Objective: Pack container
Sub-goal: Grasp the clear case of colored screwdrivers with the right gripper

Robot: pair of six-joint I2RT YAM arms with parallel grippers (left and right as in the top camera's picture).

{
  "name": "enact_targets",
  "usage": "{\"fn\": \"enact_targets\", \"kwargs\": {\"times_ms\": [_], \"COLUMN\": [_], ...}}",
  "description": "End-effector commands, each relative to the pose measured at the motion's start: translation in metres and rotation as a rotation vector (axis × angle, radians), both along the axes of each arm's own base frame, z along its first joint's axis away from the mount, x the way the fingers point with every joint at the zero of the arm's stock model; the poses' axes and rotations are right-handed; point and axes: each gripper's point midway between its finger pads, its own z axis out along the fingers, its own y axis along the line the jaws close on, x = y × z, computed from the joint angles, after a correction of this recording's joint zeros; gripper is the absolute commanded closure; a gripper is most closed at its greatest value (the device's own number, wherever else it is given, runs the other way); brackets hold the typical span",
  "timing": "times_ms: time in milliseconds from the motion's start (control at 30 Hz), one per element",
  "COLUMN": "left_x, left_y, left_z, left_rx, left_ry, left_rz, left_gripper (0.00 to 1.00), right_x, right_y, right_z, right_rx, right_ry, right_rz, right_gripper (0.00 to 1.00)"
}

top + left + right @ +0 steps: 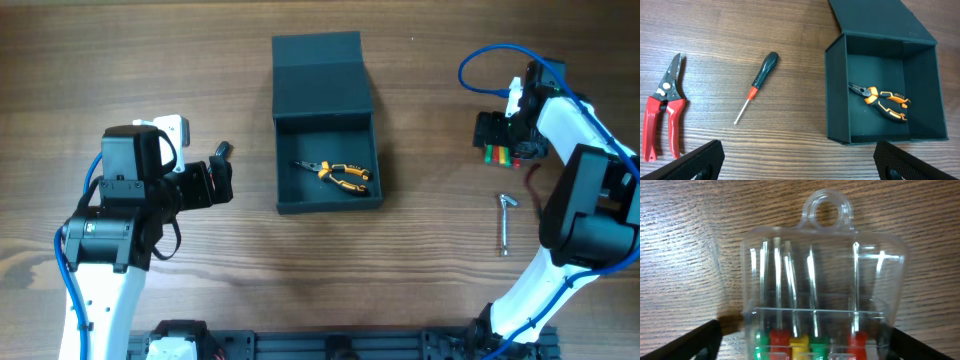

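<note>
The container (330, 205) sits upper centre of the overhead frame. Its lid is folded back toward the top edge, so I can load it from above. The pliers (345, 176) lie flat on its floor, which by my reading leaves bare room for more tools. The left gripper (224, 172) hovers left of the container, apart from it, jaws spread and empty. The right gripper (505, 140) is well off to the container's right over the table (420, 280), jaws straddling a clear plastic case (822, 280). They are not yet clamped on it.
</note>
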Motion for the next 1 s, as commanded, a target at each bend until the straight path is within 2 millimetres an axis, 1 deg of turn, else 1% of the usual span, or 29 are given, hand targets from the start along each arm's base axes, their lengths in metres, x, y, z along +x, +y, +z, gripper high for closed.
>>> {"fn": "enact_targets", "kwargs": {"times_ms": [0, 167, 233, 333, 400, 500, 667, 700, 833, 900, 933, 967], "left_x": [0.002, 0.002, 0.002, 0.002, 0.002, 0.002, 0.002, 0.002, 0.002, 0.002, 0.002, 0.002], "left_y": [0.002, 0.002, 0.002, 0.002, 0.002, 0.002, 0.002, 0.002, 0.002, 0.002, 0.002, 0.002], "left_z": [0.007, 0.007, 0.007, 0.007, 0.007, 0.007, 0.007, 0.007, 0.007, 0.007, 0.007, 0.007], "left_rx": [0.015, 0.015, 0.015, 0.015, 0.015, 0.015, 0.015, 0.015, 0.015, 0.016, 0.015, 0.015], "left_ry": [-0.022, -0.022, -0.022, -0.022, -0.022, -0.022, -0.022, -0.022, -0.022, -0.022, -0.022, -0.022], "left_rz": [-0.008, -0.008, -0.008, -0.008, -0.008, -0.008, -0.008, -0.008, -0.008, -0.008, -0.008, -0.008], "left_gripper": [0.0, 0.0, 0.0, 0.0, 0.0, 0.0, 0.0, 0.0, 0.0, 0.0, 0.0, 0.0], "right_x": [-0.015, -0.015, -0.015, -0.015, -0.016, -0.015, -0.015, -0.014, -0.011, -0.01, -0.009, -0.009], "right_y": [0.007, 0.007, 0.007, 0.007, 0.008, 0.008, 0.007, 0.007, 0.007, 0.006, 0.006, 0.006], "right_z": [-0.017, -0.017, -0.017, -0.017, -0.017, -0.017, -0.015, -0.014, -0.004, 0.003, 0.008, 0.012], "right_rx": [0.023, 0.024, 0.024, 0.024, 0.025, 0.027, 0.027, 0.026, 0.021, 0.017, 0.015, 0.013], "right_ry": [0.057, 0.057, 0.057, 0.057, 0.058, 0.057, 0.053, 0.051, 0.028, 0.013, 0.004, -0.003], "right_rz": [0.022, 0.015, 0.015, 0.015, 0.015, 0.0, -0.003, -0.002, -0.002, -0.002, -0.002, -0.002], "right_gripper": [0.09, 0.19, 0.28, 0.34, 0.36, 0.36, 0.44, 0.46, 0.63, 0.81, 0.85, 0.86]}}
